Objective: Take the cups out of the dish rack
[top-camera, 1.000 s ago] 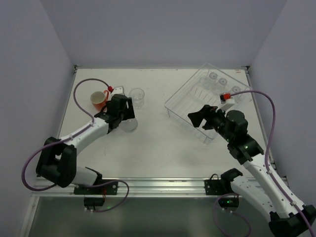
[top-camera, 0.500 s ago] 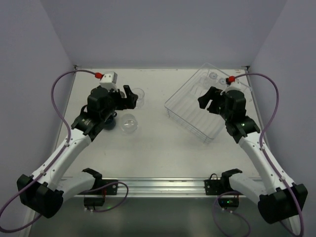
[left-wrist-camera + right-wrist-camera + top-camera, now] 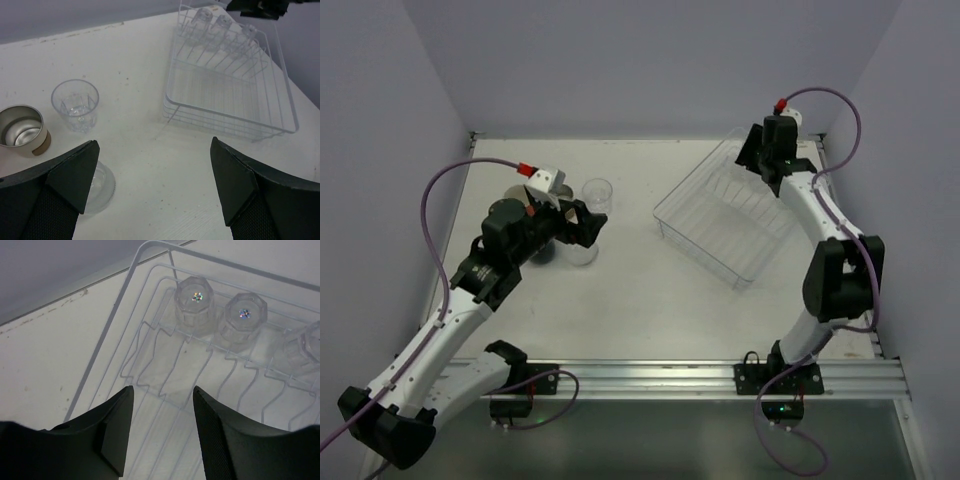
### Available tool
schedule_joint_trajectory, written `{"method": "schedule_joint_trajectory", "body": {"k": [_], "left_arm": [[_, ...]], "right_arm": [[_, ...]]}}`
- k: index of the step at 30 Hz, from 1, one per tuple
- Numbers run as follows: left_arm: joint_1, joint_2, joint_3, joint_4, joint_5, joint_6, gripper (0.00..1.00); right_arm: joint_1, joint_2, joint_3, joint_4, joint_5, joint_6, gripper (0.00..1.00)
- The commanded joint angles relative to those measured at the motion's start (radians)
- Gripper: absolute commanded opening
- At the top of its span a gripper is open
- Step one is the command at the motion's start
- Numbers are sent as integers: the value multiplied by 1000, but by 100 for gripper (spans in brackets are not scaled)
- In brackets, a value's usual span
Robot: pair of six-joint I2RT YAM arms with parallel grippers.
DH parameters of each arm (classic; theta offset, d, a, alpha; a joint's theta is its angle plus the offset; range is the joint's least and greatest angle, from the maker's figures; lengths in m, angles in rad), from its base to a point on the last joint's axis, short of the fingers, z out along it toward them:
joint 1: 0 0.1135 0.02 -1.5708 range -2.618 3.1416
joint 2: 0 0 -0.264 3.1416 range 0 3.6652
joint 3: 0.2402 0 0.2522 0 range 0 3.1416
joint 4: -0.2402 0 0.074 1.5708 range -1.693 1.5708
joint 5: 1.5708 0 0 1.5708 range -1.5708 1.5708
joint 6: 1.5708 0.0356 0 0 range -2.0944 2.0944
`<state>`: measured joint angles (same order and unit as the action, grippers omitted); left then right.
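The clear dish rack lies at the right; it also shows in the left wrist view. Three clear tumblers stand upside down along its far side. My right gripper is open and empty, hovering over the rack's far corner, just short of those tumblers. My left gripper is open and empty above the table. Below it are an upright clear tumbler, an upside-down tumbler and a beige cup. The orange-red mug is hidden.
A dark round thing shows partly under my left arm. The side walls stand close to the table's left and right edges. The right arm's purple cable loops above the rack's far corner.
My right arm has swung from the rack's near right side to its far corner. My left arm has risen and its gripper has shifted a little right, covering the orange-red mug.
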<state>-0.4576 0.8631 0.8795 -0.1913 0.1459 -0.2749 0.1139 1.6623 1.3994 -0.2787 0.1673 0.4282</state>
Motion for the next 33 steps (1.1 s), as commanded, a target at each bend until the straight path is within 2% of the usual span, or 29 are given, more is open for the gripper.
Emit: {"method": "schedule_joint_trajectory", "body": {"k": [1,6,19,33], "left_arm": [[-39,14,-5,21,8,59,100],[-52,10,-10,21,-28,72,100],[-52,57,-7,18,-65,78,100],[-50,91,-1,15,-85,83,100]], "right_arm": [[-31,138,163,1,40,-35,54],[-66,356,433,-65,38,-61,57],[-103,485,558,-73,-8,-100,69],[-105,640,751,-155,15,-166,74]]}}
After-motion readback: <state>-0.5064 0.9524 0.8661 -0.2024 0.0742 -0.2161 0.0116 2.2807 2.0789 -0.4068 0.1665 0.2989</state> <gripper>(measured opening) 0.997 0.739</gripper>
